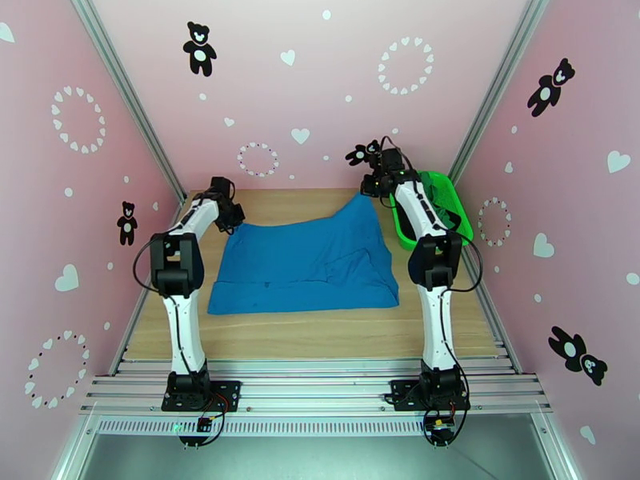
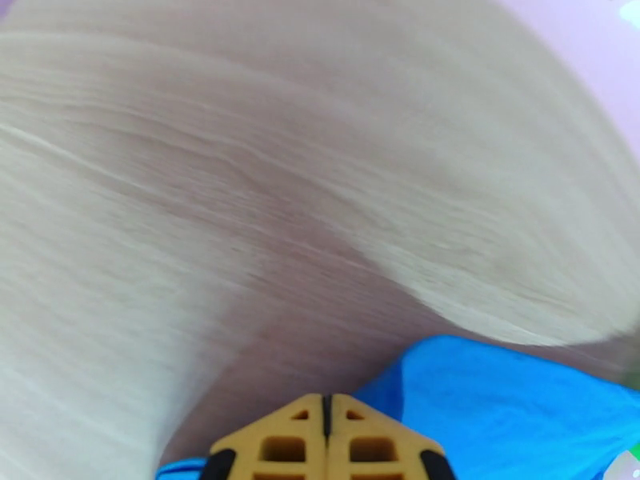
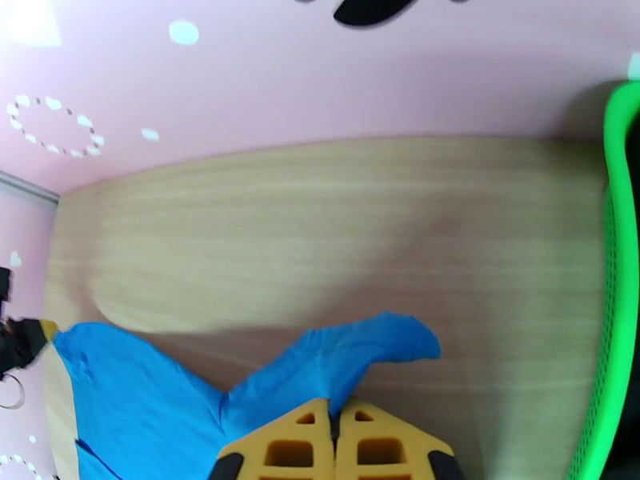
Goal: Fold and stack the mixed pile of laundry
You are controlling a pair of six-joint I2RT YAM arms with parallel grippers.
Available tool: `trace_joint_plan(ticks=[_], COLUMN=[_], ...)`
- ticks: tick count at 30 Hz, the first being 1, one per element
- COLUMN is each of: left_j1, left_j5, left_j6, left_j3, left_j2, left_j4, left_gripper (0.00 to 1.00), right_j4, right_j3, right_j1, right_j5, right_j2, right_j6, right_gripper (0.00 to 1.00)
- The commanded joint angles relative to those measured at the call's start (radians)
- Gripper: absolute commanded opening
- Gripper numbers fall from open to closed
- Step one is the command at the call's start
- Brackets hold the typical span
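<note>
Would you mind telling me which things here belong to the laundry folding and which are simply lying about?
Part of the job:
- blue T-shirt, spread on the table
- left pincer and right pincer, each shut on the shirt's far edge
- green mesh basket, at the table's right side

Just lying about:
- pink wall behind

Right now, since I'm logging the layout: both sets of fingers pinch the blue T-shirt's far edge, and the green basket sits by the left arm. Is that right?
Not quite. The green basket sits by the right arm, at the far right of the table, as the top external view shows. The rest holds: the left fingers and right fingers are shut on the far edge of the blue T-shirt.
</note>
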Motion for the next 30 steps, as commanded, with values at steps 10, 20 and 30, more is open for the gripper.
trace_joint_plan(ticks=[10,20,30], left_j1=[0.025,0.025,0.025], left_j5=[-0.055,-0.101,-0.171], left_j6=[-0.006,-0.012,-0.036], left_j3=[-0.3,-0.483,-0.659], left_j2=[-0.253,-0.394,-0.535], left_j4=[0.166,0.202,0.221], left_gripper=[0.0,0.0,0.0], right_j4=[0.129,0.209,0.351], right_j3=[-0.371,-0.656,-1.076], right_j1=[-0.005,-0.004,-0.003], right_j5=[0.018,0.032,0.042], right_j2=[-0.264,-0.464,-0.693], right_j6=[-0.052,-0.054,-0.002], right_gripper=[0.0,0.0,0.0])
